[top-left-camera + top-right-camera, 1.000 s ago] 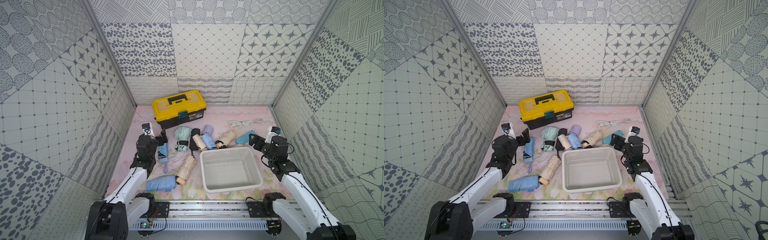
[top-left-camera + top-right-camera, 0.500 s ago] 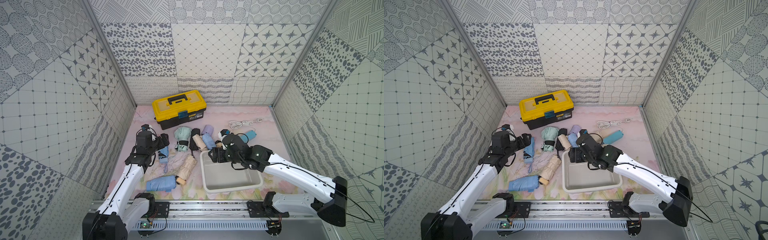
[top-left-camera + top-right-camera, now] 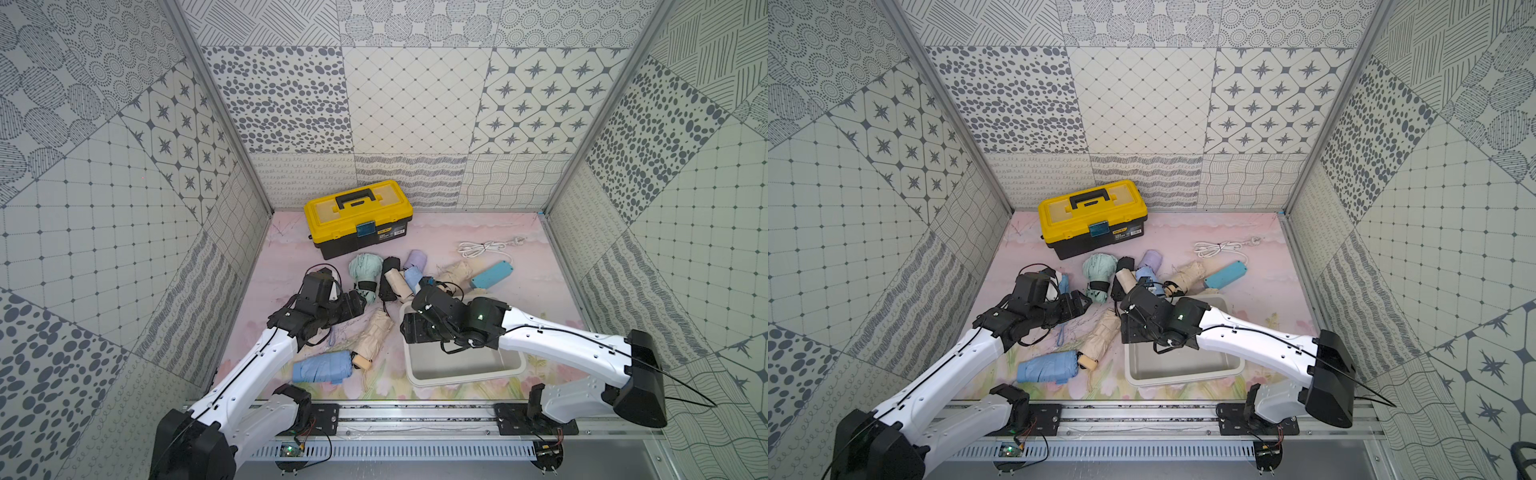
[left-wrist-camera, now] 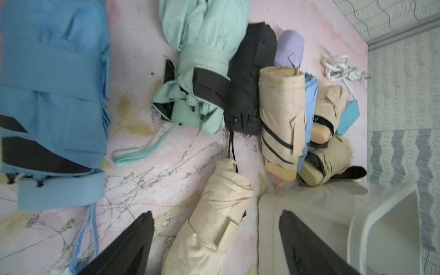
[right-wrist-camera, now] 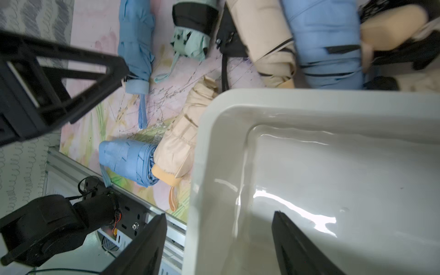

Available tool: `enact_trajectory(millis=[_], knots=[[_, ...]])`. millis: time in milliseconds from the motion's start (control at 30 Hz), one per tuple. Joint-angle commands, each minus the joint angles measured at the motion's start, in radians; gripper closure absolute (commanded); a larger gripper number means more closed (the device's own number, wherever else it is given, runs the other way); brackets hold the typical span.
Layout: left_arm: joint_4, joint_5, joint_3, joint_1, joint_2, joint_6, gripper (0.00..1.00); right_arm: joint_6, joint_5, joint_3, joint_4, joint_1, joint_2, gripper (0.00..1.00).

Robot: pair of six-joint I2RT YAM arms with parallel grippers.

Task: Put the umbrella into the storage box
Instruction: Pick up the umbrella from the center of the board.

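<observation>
Left wrist view counts nine folded umbrellas on the pink worktop [image 4: 166,166]: one large blue umbrella [image 4: 52,95], one mint umbrella [image 4: 202,59], one black umbrella [image 4: 247,78], one lavender umbrella [image 4: 289,45], one pale blue umbrella [image 4: 312,95] and four beige umbrellas [image 4: 281,107]. Of those four, the nearest beige umbrella [image 4: 209,190] shows between the fingers of the left gripper [image 4: 216,212], which are spread wide and hold nothing. In a top view a tenth, the front blue umbrella [image 3: 322,365], lies touching that beige one's handle end. All ten lie outside the one white storage box [image 3: 457,380], which sits at the front right. The right gripper [image 5: 219,214] is likewise spread and empty, one finger over the box's inside, the other outside its wall. One yellow toolbox [image 3: 357,220] stands at the back, with one white cord [image 3: 482,248] and one teal box [image 3: 492,275] nearby.
</observation>
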Motion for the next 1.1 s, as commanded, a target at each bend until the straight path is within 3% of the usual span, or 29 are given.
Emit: enact_trajectory(millis=[0, 200, 433, 633, 967, 1067], knots=[[-0.155, -0.024, 0.000, -0.120, -0.016, 0.004, 0.08, 0.035, 0.041, -0.046, 0.015, -0.074, -0.120, 0.23], [-0.167, -0.082, -0.013, -0.229, 0.026, 0.061, 0.01, 0.009, 0.051, -0.091, 0.015, -0.159, -0.250, 0.21], [-0.116, 0.039, 0.016, -0.234, 0.201, 0.195, 0.03, 0.039, 0.014, -0.125, 0.017, -0.164, -0.269, 0.20], [-0.101, 0.044, 0.074, -0.234, 0.361, 0.266, 0.11, 0.071, 0.001, -0.154, 0.017, -0.165, -0.274, 0.20], [-0.055, 0.053, 0.111, -0.229, 0.483, 0.315, 0.37, 0.107, 0.021, -0.171, 0.018, -0.165, -0.299, 0.20], [-0.049, 0.047, 0.123, -0.228, 0.511, 0.317, 0.40, 0.114, 0.025, -0.171, 0.017, -0.166, -0.306, 0.20]])
